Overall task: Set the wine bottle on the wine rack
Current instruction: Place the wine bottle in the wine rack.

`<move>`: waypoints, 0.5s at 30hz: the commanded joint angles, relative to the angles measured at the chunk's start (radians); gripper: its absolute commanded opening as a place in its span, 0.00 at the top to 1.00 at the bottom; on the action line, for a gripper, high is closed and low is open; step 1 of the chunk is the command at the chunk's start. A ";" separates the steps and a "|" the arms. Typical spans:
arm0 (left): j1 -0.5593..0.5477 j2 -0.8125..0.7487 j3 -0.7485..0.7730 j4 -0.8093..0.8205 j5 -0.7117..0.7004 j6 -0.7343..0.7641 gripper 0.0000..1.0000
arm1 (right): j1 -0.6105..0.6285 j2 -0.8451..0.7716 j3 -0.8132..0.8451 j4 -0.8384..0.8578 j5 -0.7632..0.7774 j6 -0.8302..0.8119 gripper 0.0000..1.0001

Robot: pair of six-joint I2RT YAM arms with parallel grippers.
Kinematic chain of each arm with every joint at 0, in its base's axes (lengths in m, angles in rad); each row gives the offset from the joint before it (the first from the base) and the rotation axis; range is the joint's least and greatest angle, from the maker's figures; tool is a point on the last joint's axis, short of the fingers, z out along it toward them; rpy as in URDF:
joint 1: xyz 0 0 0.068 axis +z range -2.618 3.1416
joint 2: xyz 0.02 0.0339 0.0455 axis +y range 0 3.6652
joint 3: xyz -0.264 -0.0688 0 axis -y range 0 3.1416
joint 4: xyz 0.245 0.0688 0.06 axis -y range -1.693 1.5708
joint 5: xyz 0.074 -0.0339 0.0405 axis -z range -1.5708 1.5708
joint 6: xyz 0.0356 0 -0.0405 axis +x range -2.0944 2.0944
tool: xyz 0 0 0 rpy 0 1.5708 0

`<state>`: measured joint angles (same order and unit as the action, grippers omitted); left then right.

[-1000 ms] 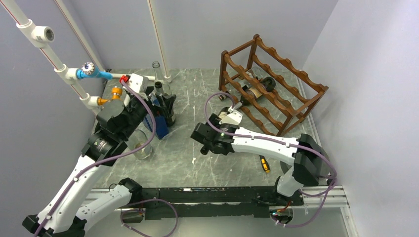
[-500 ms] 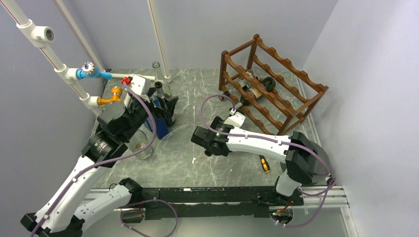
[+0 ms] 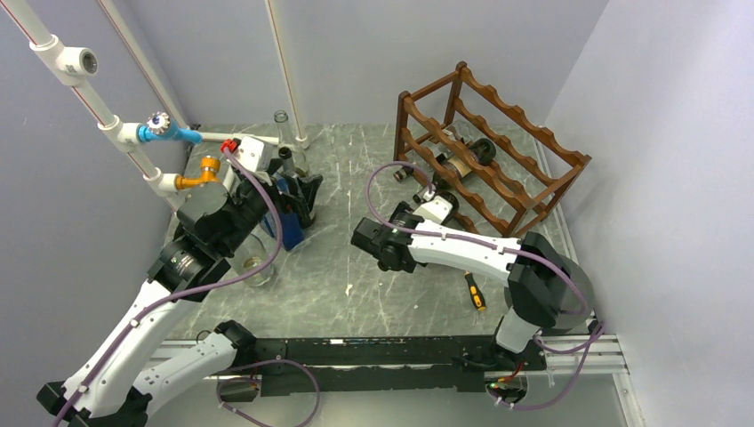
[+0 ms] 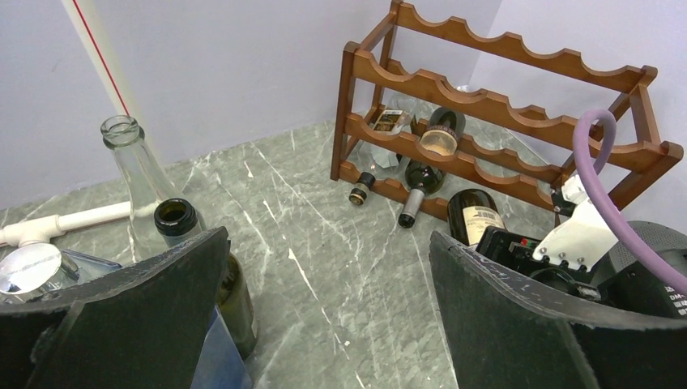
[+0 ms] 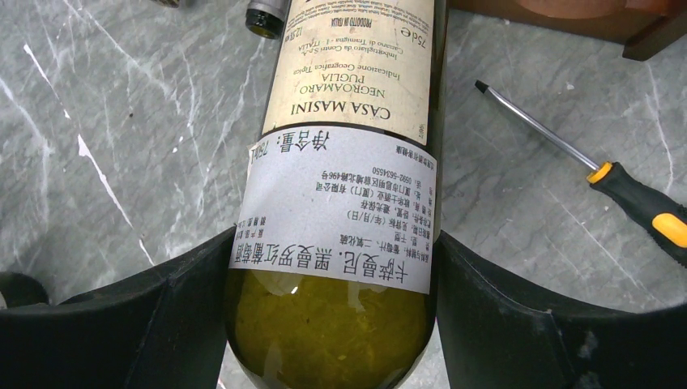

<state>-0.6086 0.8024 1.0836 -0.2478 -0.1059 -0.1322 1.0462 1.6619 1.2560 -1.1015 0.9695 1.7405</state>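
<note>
The grey marbled table (image 3: 347, 267) has the wine rack (image 3: 494, 151) at its far right. The rack is dark reddish-brown wood, an open frame with wavy scalloped rails set in tiers. Two stored bottles (image 4: 425, 166) lie in its low tier, their necks poking out of the front.

Just in front of the rack, toward its left end, is the wine bottle (image 5: 348, 162). The right gripper (image 5: 336, 243) grips it across the body — jaws partly spread, a black finger pressed against each side of the glass. The bottle is green glass with a cream label printed CASA MASINI. Next to that is a white sticker covered in Chinese characters, and both read upside down in the right wrist view. The bottle is lifted off the table.

Well to the left of the rack is the left gripper (image 4: 328, 243), its jaws spread as wide as they go and holding nothing. Beside its left finger stand a dark bottle (image 4: 177, 219) and a taller clear bottle (image 4: 130, 158), both upright.

A screwdriver (image 5: 640, 207) with a black and orange handle lies on the table in front of the rack — beside the wine bottle but not touching it.
</note>
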 commanded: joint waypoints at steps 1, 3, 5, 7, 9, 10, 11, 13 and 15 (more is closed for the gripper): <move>-0.009 -0.002 0.008 0.033 -0.005 0.005 0.01 | -0.019 -0.015 0.017 -0.021 0.153 0.014 1.00; -0.009 -0.002 0.006 0.032 -0.008 0.008 0.01 | -0.024 -0.013 0.016 -0.021 0.165 0.011 1.00; -0.010 0.000 0.006 0.032 -0.011 0.009 0.01 | -0.028 -0.006 0.021 -0.022 0.176 0.007 1.00; -0.010 0.001 0.007 0.031 -0.009 0.009 0.01 | -0.035 0.004 0.027 -0.028 0.173 0.008 1.00; -0.010 0.003 0.007 0.033 -0.006 0.008 0.01 | -0.042 0.017 0.031 -0.031 0.169 0.012 1.00; -0.010 0.003 0.007 0.033 -0.004 0.007 0.01 | -0.044 0.020 0.029 -0.029 0.169 0.012 1.00; -0.011 0.004 0.007 0.033 -0.003 0.006 0.01 | -0.046 0.021 0.026 -0.026 0.169 0.010 1.00; -0.011 0.004 0.006 0.034 -0.002 0.006 0.01 | -0.052 0.020 0.019 -0.017 0.165 0.009 1.00; -0.011 0.007 0.007 0.032 -0.001 0.006 0.01 | -0.056 0.019 0.011 -0.010 0.165 0.001 1.00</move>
<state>-0.6151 0.8032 1.0836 -0.2481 -0.1059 -0.1318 1.0073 1.7020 1.2556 -1.1004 1.0111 1.7397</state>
